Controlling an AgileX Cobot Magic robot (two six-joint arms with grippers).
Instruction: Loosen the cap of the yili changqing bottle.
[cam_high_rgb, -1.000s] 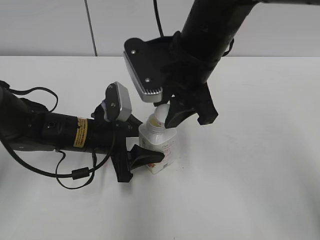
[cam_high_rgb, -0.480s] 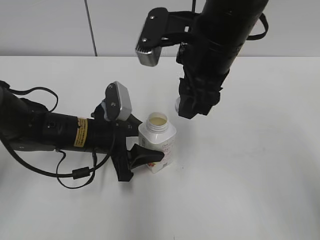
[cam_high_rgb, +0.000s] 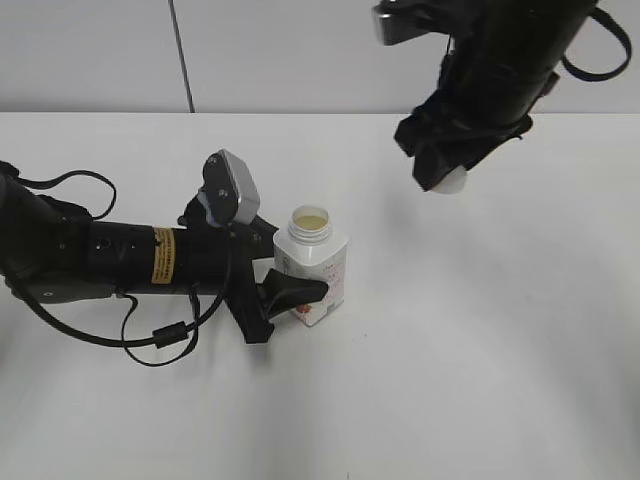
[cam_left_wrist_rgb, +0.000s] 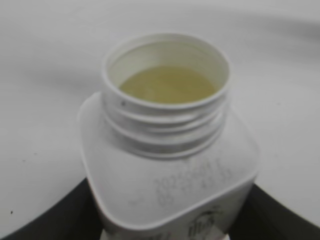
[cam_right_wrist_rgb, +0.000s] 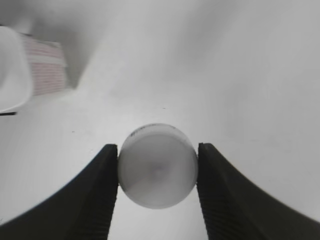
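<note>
The yili changqing bottle (cam_high_rgb: 312, 265) stands upright on the white table, its threaded neck open with pale liquid inside (cam_left_wrist_rgb: 167, 85). My left gripper (cam_high_rgb: 285, 280) is shut on the bottle's body, its black fingers on either side (cam_left_wrist_rgb: 165, 225). The white cap (cam_high_rgb: 447, 180) is off the bottle. My right gripper (cam_high_rgb: 440, 172) is shut on the cap (cam_right_wrist_rgb: 157, 165) and holds it in the air, up and to the right of the bottle. The bottle's edge shows at the upper left of the right wrist view (cam_right_wrist_rgb: 20, 70).
The white table (cam_high_rgb: 480, 360) runs to a grey wall at the back. The left arm's black cable (cam_high_rgb: 150, 340) loops on the table at the left.
The right gripper has lifted the cap off the bottle's neck and carried it up and to the right. The left gripper still holds the bottle and has shifted it slightly.
</note>
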